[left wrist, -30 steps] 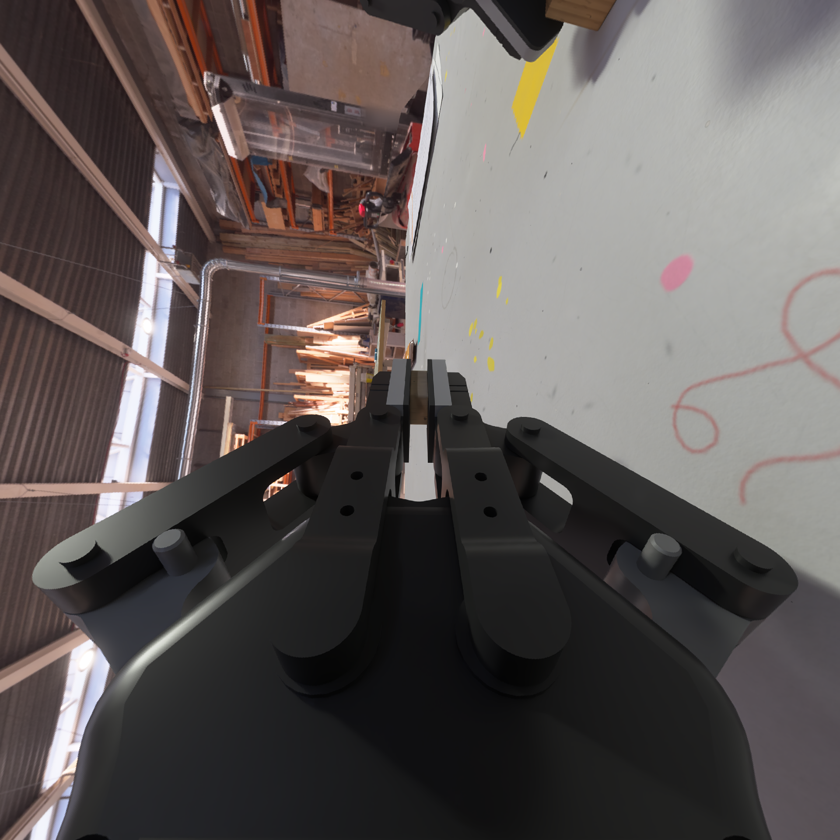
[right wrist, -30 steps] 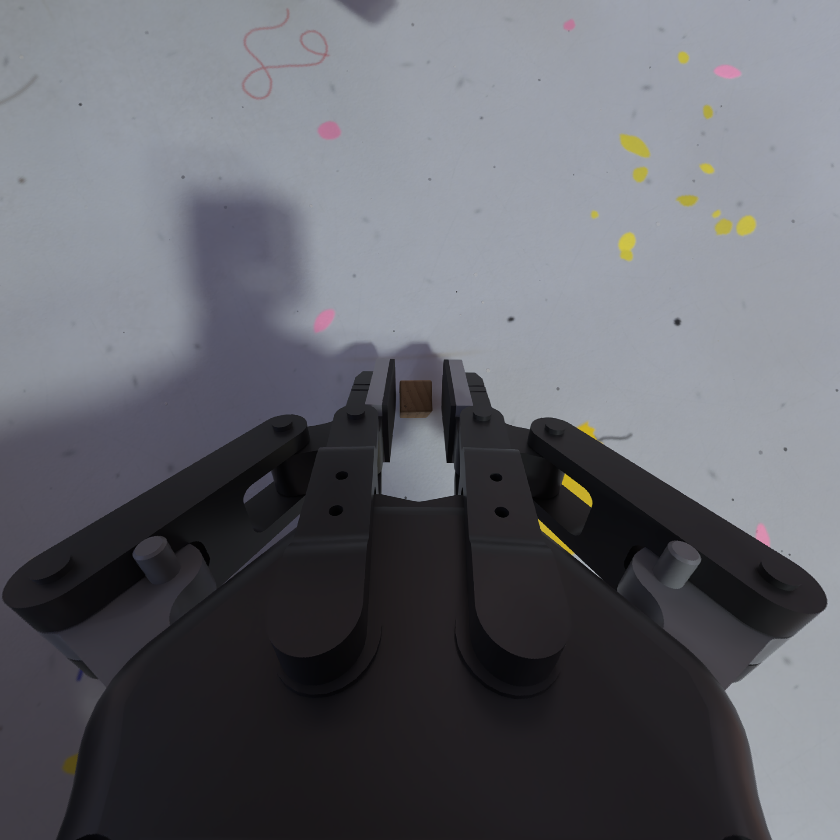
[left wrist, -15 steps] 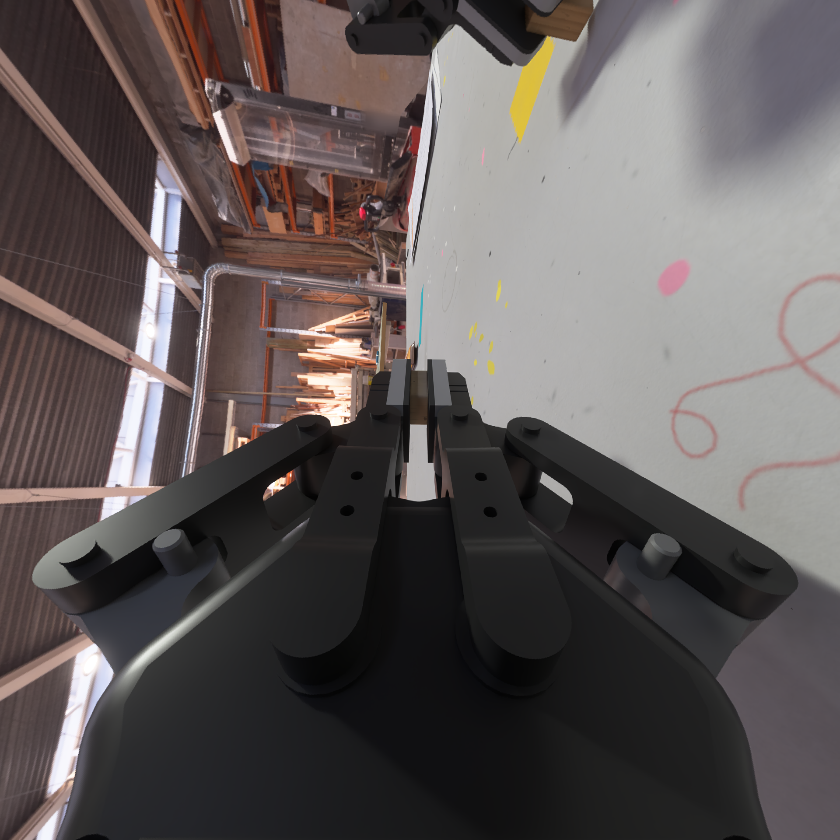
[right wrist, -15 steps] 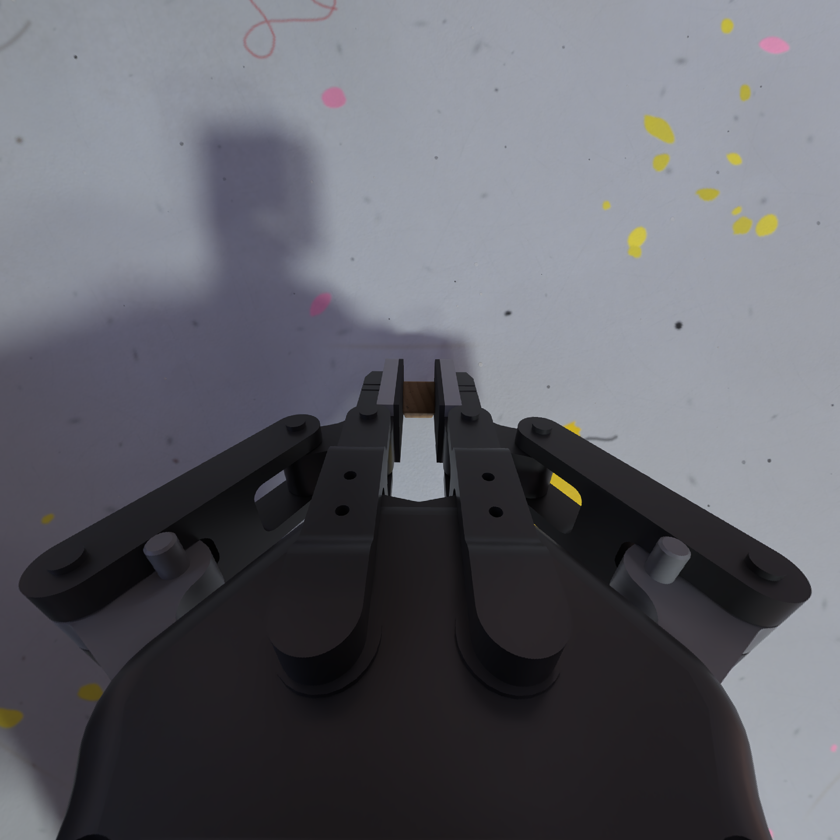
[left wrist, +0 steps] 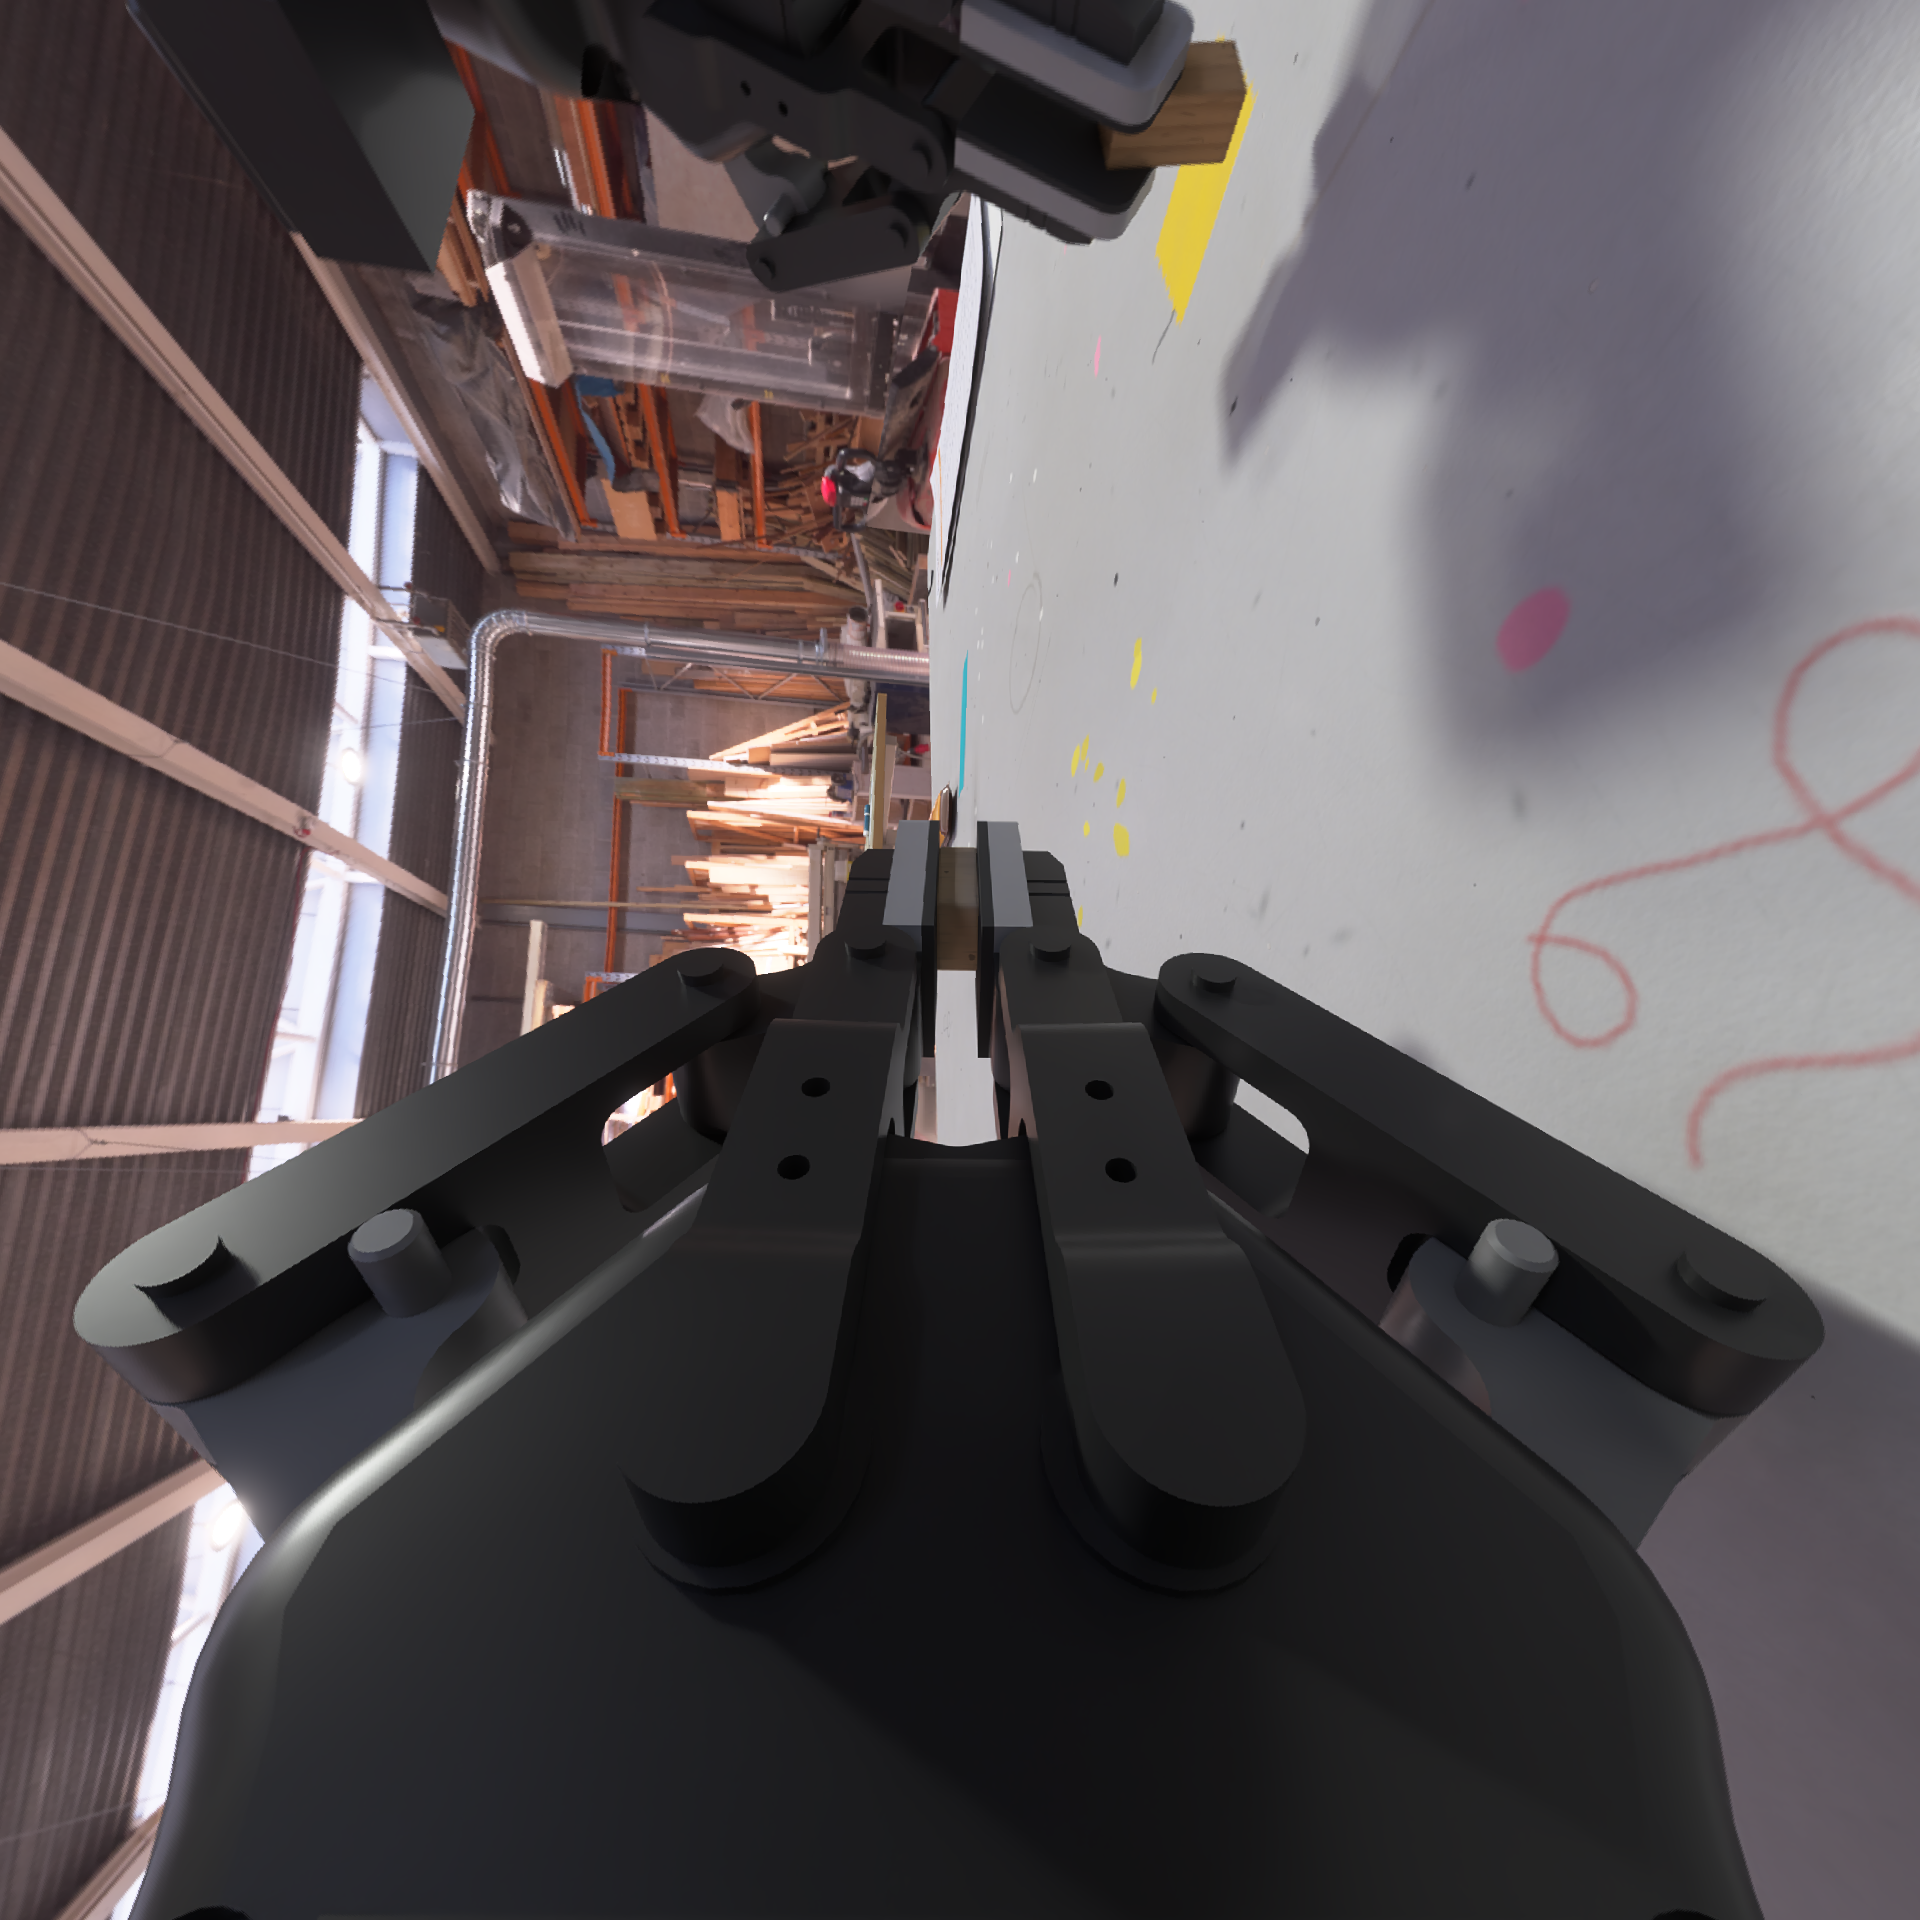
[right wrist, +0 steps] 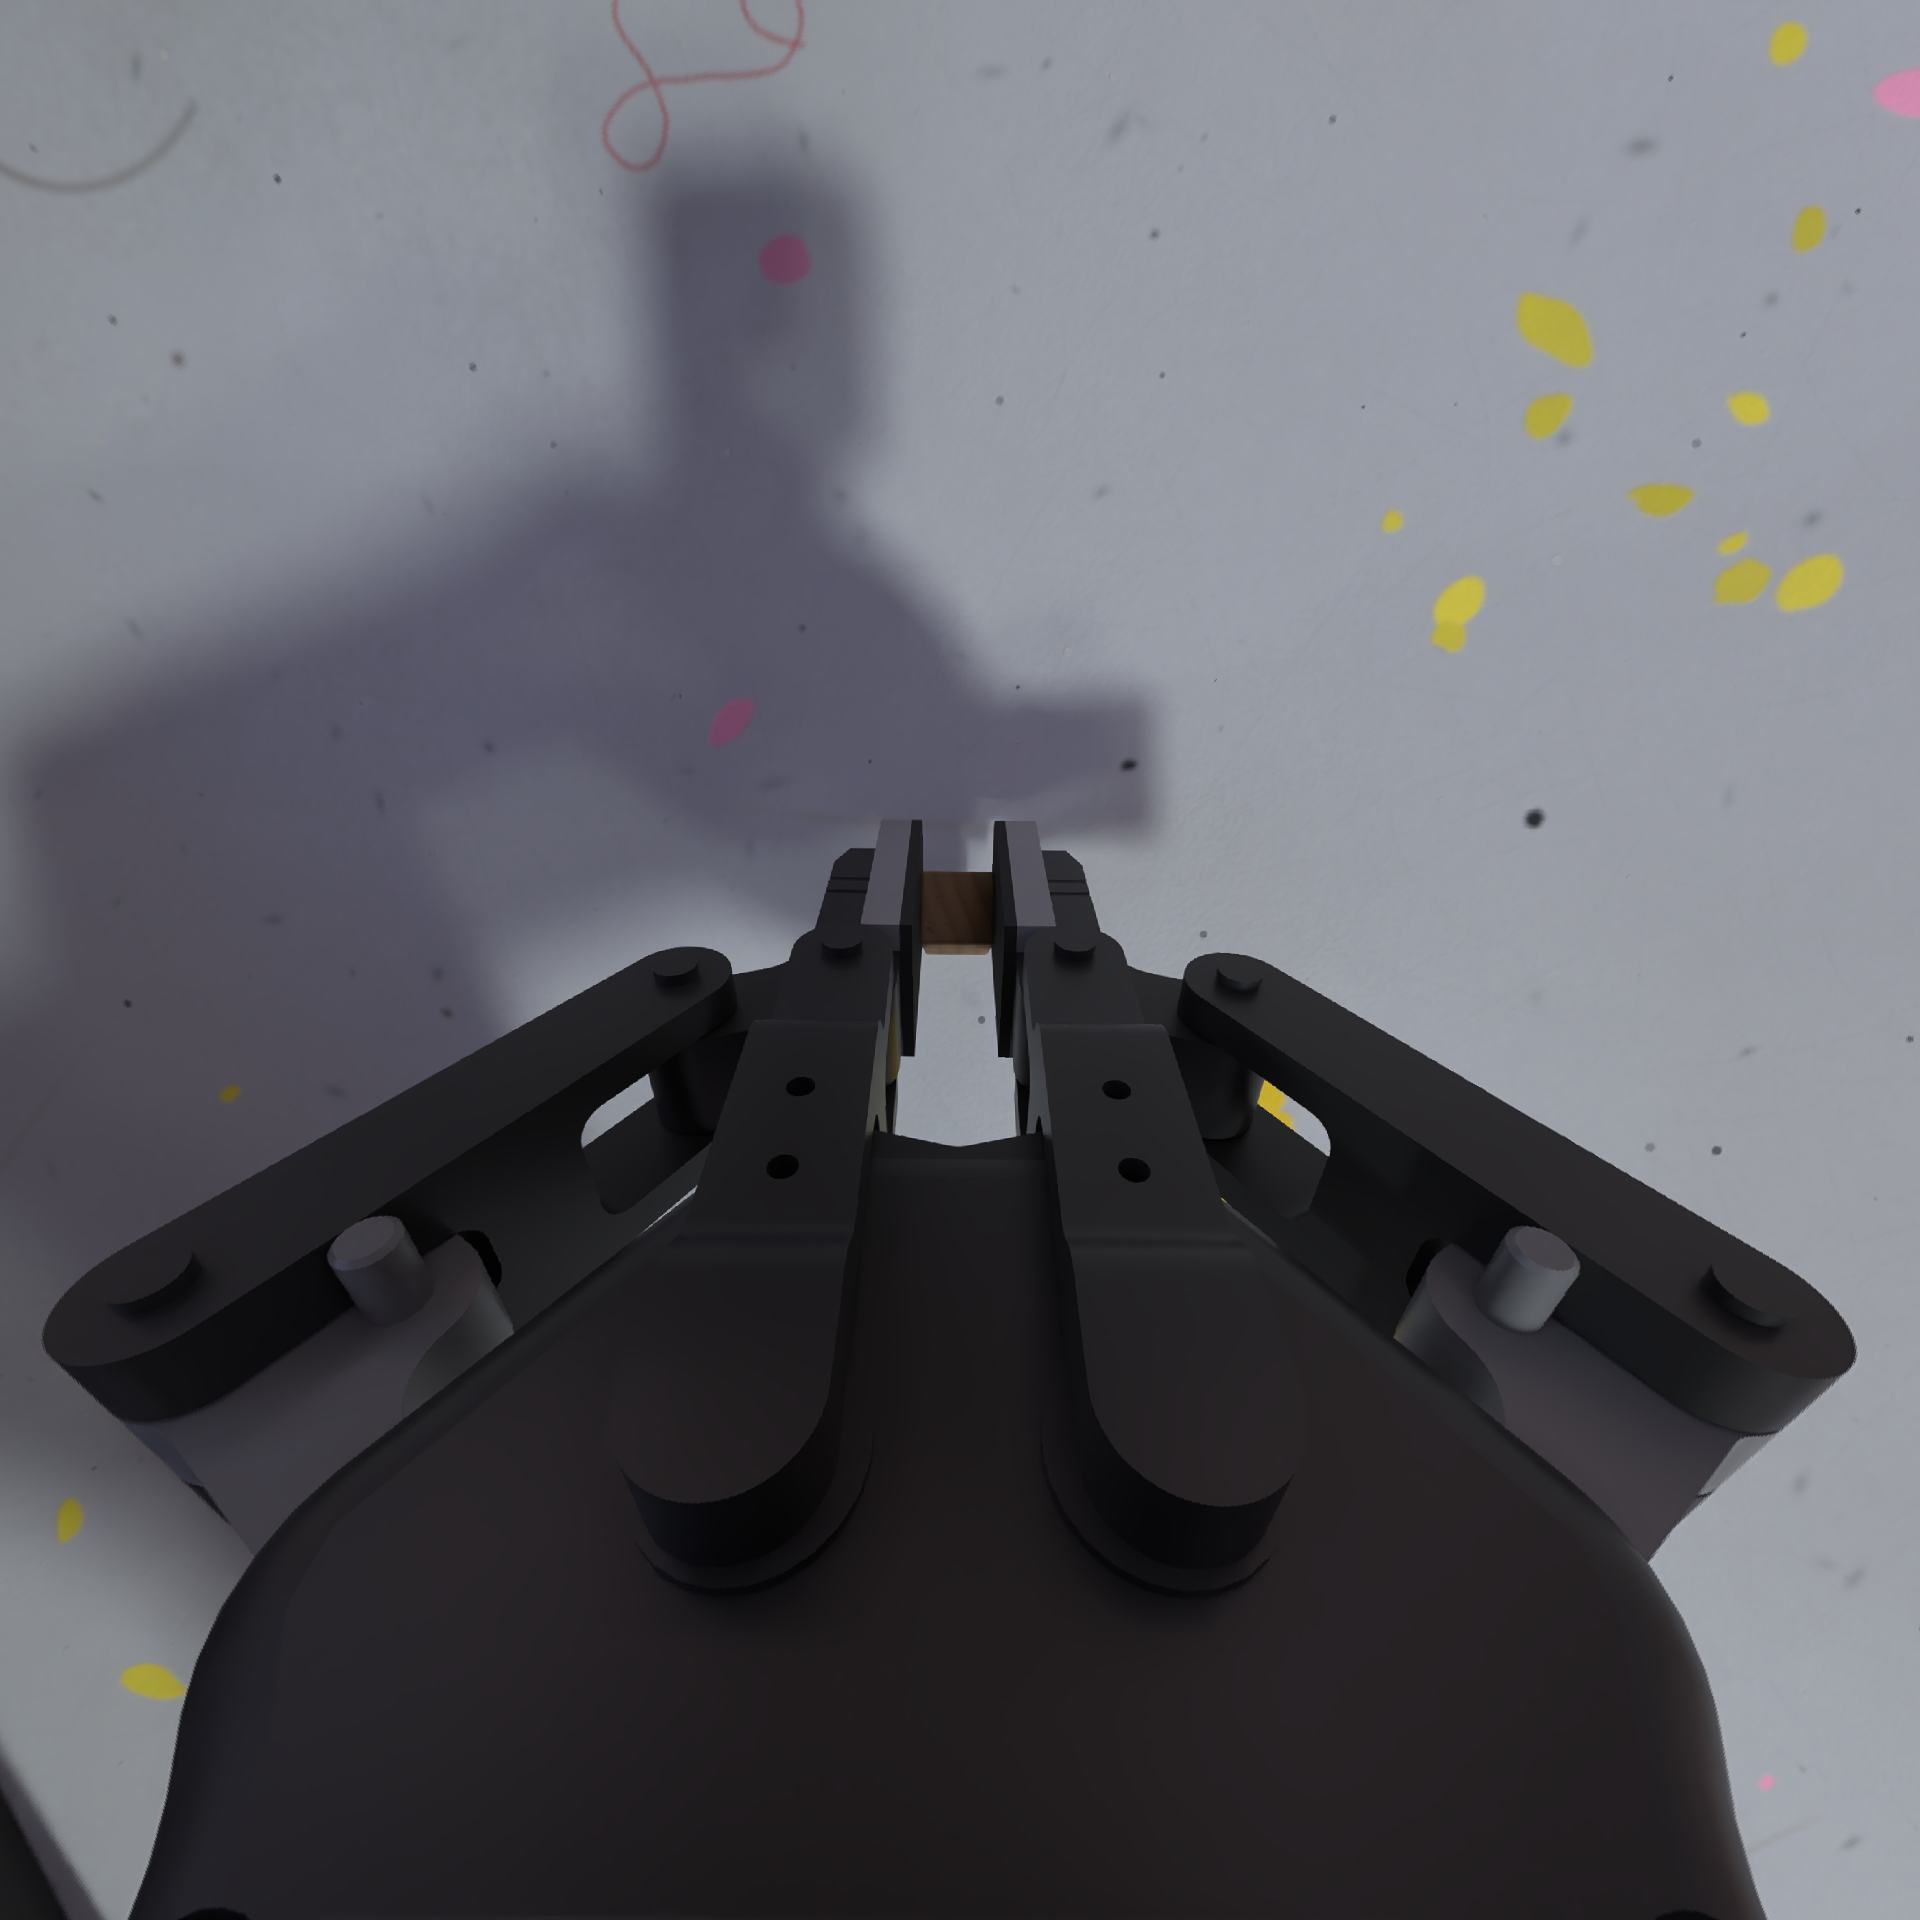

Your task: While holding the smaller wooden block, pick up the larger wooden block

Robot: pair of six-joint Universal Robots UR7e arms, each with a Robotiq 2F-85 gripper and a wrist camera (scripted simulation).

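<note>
Now that the right gripper [right wrist: 957,883] has pinched in on the larger block [right wrist: 955,912], the picture is quite different from a second ago, when its fingers stood apart with that block loose between them on the table [right wrist: 1351,727]. Both pads press its sides, and the shadow below has slid away and spread, so I judge the block is clear of the surface. From the left wrist view you can see it too: the right gripper [left wrist: 1091,135] has swung into the top of the shot, the wood [left wrist: 1184,109] poking out beyond its fingers, off the table [left wrist: 1351,623]. Meanwhile the left gripper [left wrist: 957,883] has not budged, clamped on the smaller block [left wrist: 958,906] and held level, well apart from its partner. Both blocks gripped, both aloft by the look of it: the task seems all but done, provided neither pinch slips.
</note>
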